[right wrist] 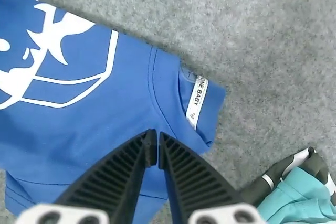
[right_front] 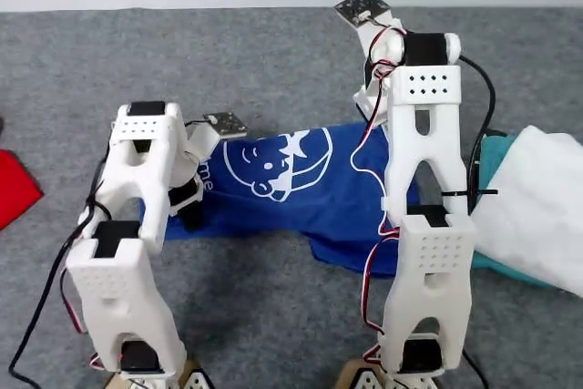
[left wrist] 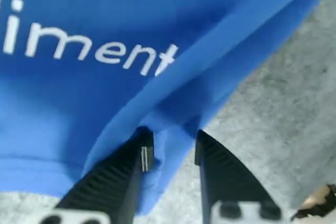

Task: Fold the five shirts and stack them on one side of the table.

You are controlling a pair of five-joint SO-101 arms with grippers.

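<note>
Now the left claw (left wrist: pixel 170 148) stands part open, astride a hem fold of the blue shirt (right_front: pixel 273 179), which lies spread mid-table (right_front: pixel 228 61). Right claw (right wrist: pixel 157 142) – tips together, nothing seen between them – hangs over the collar (right wrist: pixel 197 100).

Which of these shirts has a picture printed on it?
The blue shirt, spread in the middle: it bears a white drawing. The red shirt, white shirt and teal shirt show none.

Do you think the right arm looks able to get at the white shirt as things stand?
Probably yes: the white shirt lies beside the right arm, on the teal shirt, nothing between; the right tool is shut over the blue shirt.
</note>
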